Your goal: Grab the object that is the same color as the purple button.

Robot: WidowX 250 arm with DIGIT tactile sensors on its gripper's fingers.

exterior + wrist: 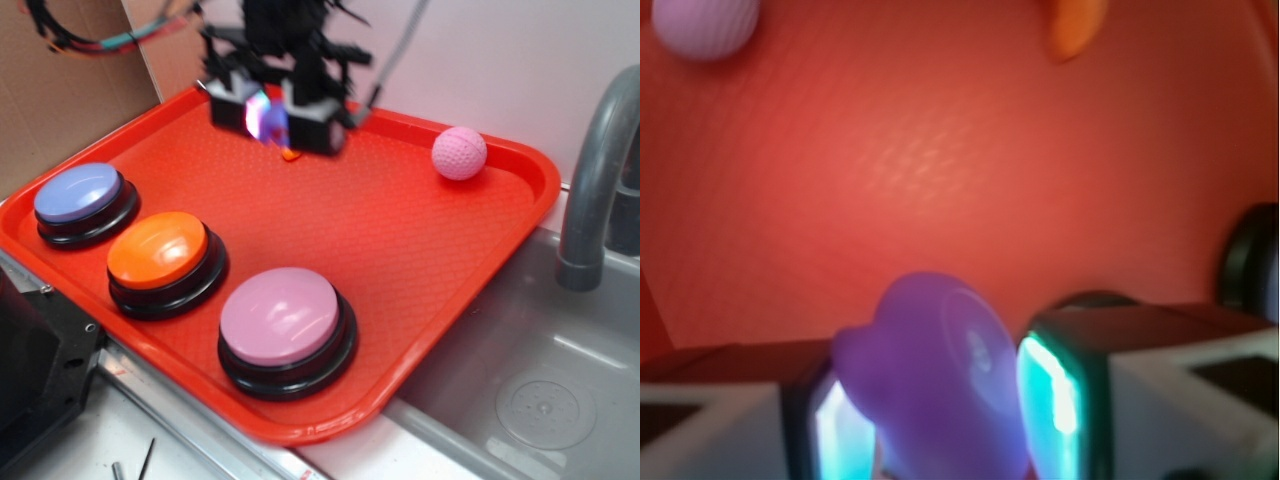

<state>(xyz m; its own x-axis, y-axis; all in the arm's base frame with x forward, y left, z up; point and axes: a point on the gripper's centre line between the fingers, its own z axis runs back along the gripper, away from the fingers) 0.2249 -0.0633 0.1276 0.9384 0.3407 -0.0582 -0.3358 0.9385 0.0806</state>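
The jaws are closed narrowly on the purple toy [940, 370], which is pinched between two pads [1050, 385] lit blue-green. In the wrist view the toy fills the gap, a rounded lobe rising above the pads and its lower part hidden between them. It is judged to be light, stiff moulded plastic with a smooth, somewhat slippery skin; a hold across its thickest part is judged safer than one on the thin hook or loop. From outside, the gripper [278, 118] is seen blurred at the far side of the red tray [420, 260], with an orange piece [290, 153] just beneath it. The pink ball [459, 153] lies well apart. At the near left stands the purple button [79, 193], beside the orange button [158, 250] and pink button [280, 315].
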